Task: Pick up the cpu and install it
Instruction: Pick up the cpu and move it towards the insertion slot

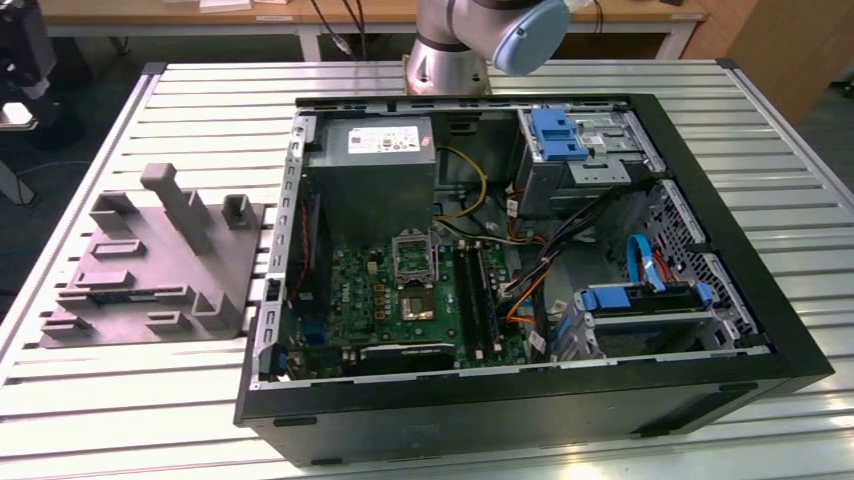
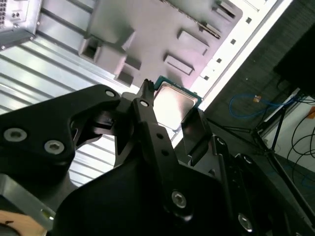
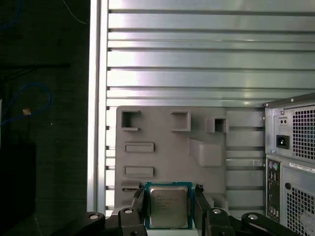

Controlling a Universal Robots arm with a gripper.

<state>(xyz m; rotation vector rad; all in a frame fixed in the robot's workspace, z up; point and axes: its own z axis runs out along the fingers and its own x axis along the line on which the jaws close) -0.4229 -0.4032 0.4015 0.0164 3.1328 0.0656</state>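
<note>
So closest in, both wrist views have the gripper (image 3: pixel 170 196) clamped on the cpu (image 3: pixel 168 206). There's a black finger (image 3: pixel 140 206) pressed against each of two opposite edges, and the silvery top faces the camera in the first wrist view. The second wrist view shows the same pinch from the side, with the cpu (image 2: pixel 174 98) sitting right at the fingertips.

Just behind the chip is the grey fixture tray (image 3: pixel 167 147) with its raised blocks and little rectangular pockets. The cpu lines up over the tray's edge. It's lifted clear of the tray, not resting on it.

The tray lies on the slatted metal table (image 3: pixel 197 59), and the back panel of the computer case (image 3: pixel 295 162) stands just beside it.

Further out, in the exterior view, the tray (image 1: pixel 147 260) is at the case's 9 o'clock. The case (image 1: pixel 534 410) lies open, side panel off. The dark metal-framed socket (image 1: pixel 414 256) sits on the green motherboard (image 1: pixel 387 300), at 6 o'clock from the grey power supply (image 1: pixel 380 170). The arm's base (image 1: pixel 447 50) is at the case's 12 o'clock, at the far edge of the table.
</note>
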